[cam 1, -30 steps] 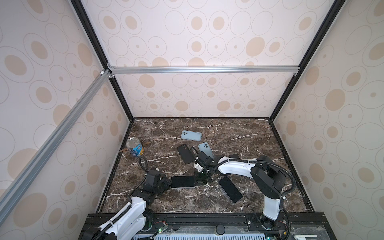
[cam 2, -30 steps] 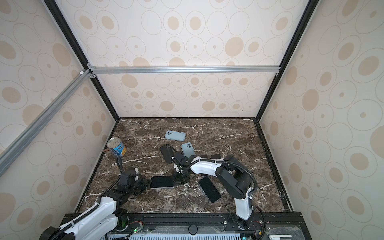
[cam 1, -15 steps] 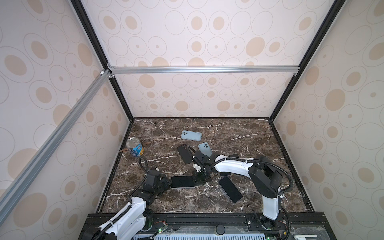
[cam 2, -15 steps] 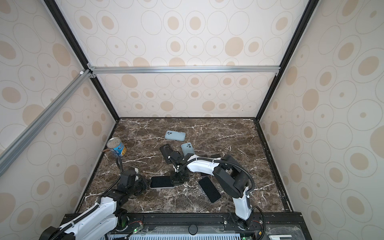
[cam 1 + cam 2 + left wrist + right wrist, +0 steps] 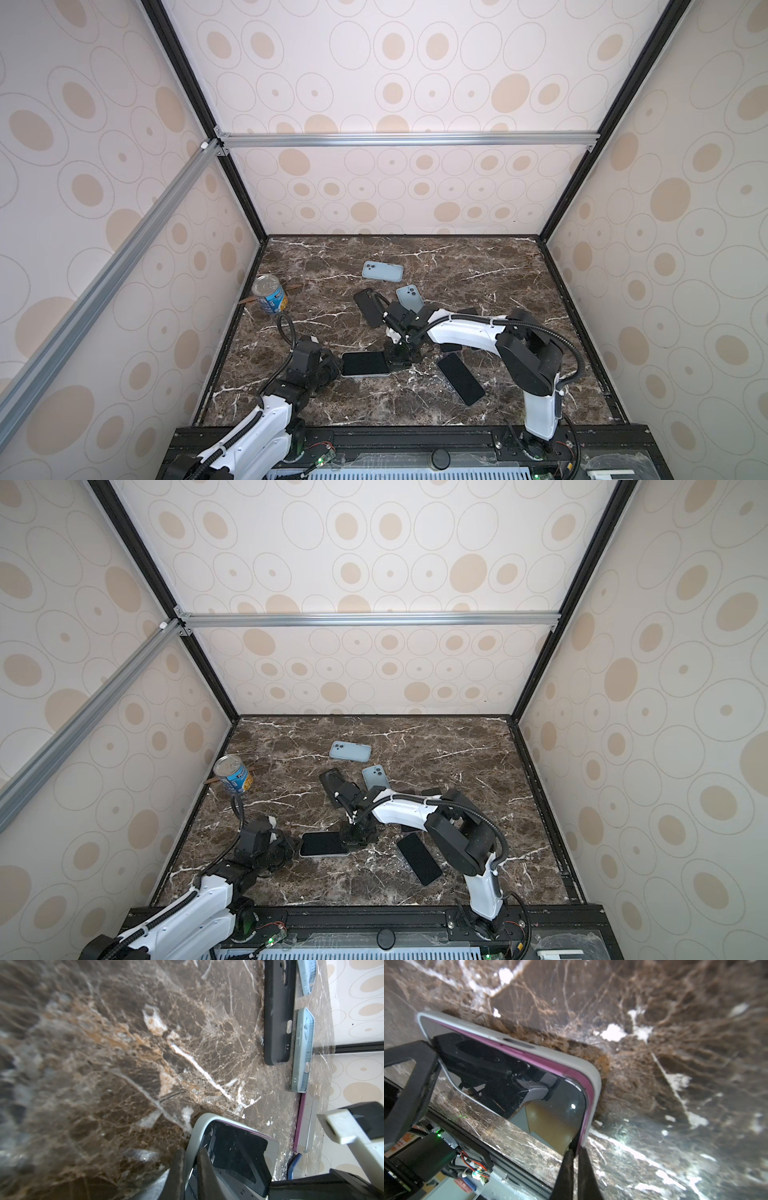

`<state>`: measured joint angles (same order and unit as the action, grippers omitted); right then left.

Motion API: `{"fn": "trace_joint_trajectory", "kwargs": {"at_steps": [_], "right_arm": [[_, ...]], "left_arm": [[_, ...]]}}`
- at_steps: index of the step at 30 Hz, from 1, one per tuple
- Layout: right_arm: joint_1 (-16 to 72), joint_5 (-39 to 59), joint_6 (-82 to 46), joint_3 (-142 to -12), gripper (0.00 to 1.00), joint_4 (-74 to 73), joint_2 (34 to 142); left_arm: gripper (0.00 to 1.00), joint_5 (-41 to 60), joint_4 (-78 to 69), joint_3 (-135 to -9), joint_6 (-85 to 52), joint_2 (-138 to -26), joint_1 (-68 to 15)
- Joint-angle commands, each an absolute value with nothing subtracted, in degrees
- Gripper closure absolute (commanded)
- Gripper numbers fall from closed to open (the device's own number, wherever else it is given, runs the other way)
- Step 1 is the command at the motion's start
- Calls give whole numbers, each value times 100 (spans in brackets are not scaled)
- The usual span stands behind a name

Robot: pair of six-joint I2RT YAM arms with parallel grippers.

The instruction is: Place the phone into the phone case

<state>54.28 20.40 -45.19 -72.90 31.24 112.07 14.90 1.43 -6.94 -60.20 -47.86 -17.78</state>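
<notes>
Both top views just show the dark-screened phone flat on the brown marble tabletop between the arms, but the wrist cams show its magenta edge inside the pale grey rubber phone case, left gripper clamped on the case rim, right gripper pinched together at the phone's edge.

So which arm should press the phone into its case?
Probably right. The right fingers, shut, touch the purple-edged phone where it sticks out of the grey phone case; the left fingers only pinch the case.
</notes>
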Motion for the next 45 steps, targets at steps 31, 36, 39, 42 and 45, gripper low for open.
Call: {"fn": "trace_joint_trajectory", "kwargs": {"at_steps": [31, 36, 39, 42, 45], "right_arm": [[5255, 1296, -3967, -6742, 81, 2587, 10441], [5253, 1386, -4025, -6692, 81, 2411, 10673], [5254, 1507, -4077, -6636, 83, 2317, 10765], [5255, 1592, -4121, -6577, 85, 2298, 10851], [5256, 1606, -4157, -6477, 86, 2328, 10927]], "left_arm": [[71, 1950, 1160, -1644, -5244, -5421, -1938], [72, 1965, 1170, -1578, -5177, -5471, -1935], [75, 2021, 1110, -1497, -5216, -5472, -1935], [77, 2056, 1072, -1434, -5277, -5461, -1940], [79, 2070, 1044, -1381, -5310, -5417, -1941]]}}
